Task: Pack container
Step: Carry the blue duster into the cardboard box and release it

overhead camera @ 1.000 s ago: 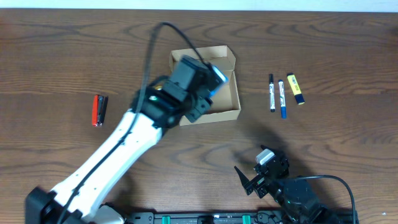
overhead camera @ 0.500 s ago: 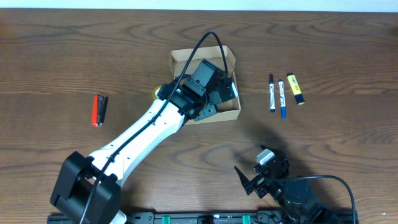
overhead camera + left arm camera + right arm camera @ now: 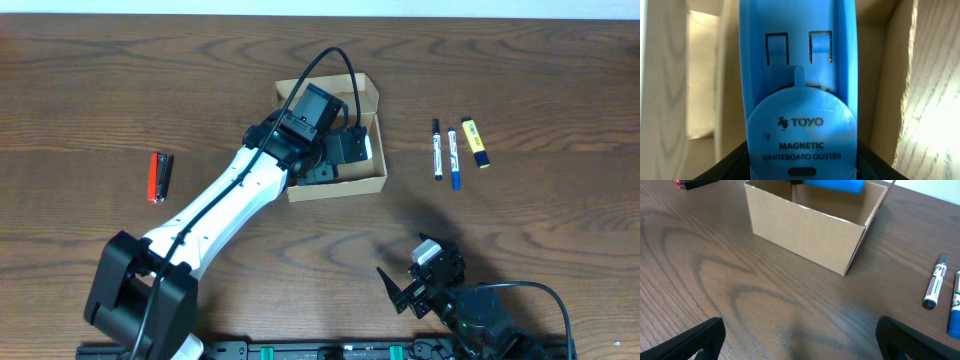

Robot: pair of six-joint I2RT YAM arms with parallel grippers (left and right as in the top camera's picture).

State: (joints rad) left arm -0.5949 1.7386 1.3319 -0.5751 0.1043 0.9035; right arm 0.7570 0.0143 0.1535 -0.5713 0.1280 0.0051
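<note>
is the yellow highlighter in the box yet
No, the yellow highlighter lies on the table outside the cardboard box, beside the blue marker.

Left end effector [image 3: 348, 150] above container [image 3: 335, 187]; three markers [image 3: 453, 158] rightward.

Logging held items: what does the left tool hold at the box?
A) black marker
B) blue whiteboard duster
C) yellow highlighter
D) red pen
B: the left wrist view shows a blue duster printed "Magnetic Whiteboard Duster" at the opening of the box.
</note>
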